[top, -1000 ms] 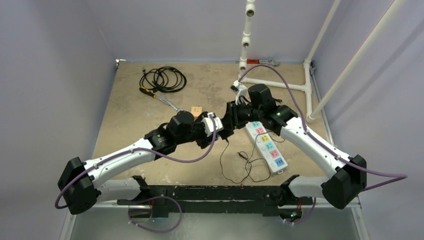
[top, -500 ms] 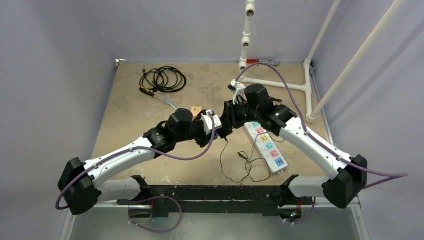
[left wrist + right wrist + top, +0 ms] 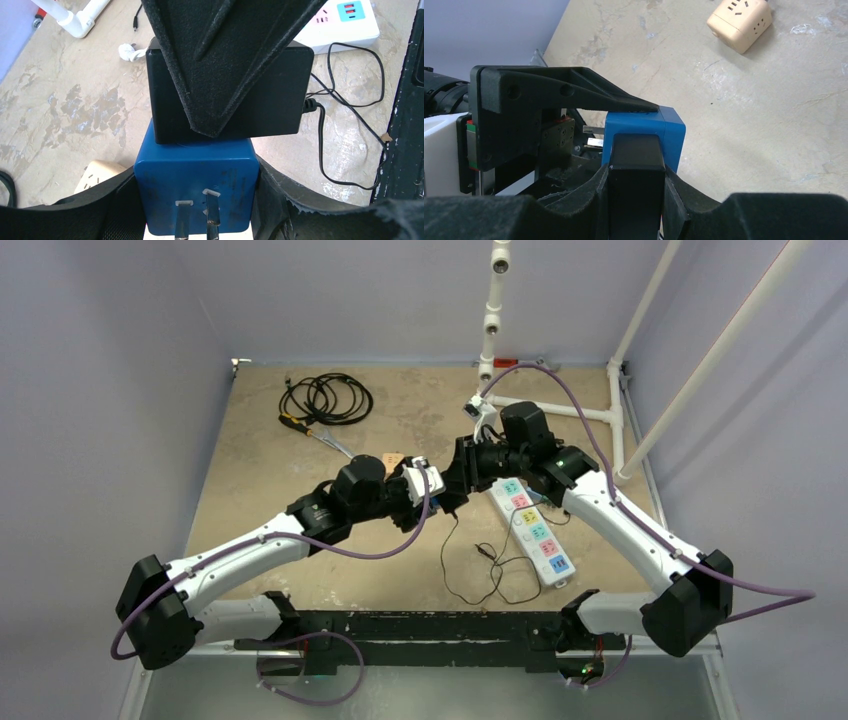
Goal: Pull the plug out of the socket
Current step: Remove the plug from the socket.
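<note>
1. One blue socket [image 3: 195, 190] clamped between the left jaws, two metal prongs showing on the face toward that wrist.
2. One black plug [image 3: 277, 95] pinched in the right jaws, seated flush against a side face of the socket, both held above the desk [image 3: 260, 490].
3. One thin cord [image 3: 320, 145] trailing from the plug to the desk below the jaws.
4. One white power strip [image 3: 533, 532] lying near the right jaws.
5. One beige socket cube [image 3: 740, 22] beside the left jaws.
6. One cable coil [image 3: 325, 398] and one screwdriver [image 3: 315, 435] well apart from both jaws.
</note>
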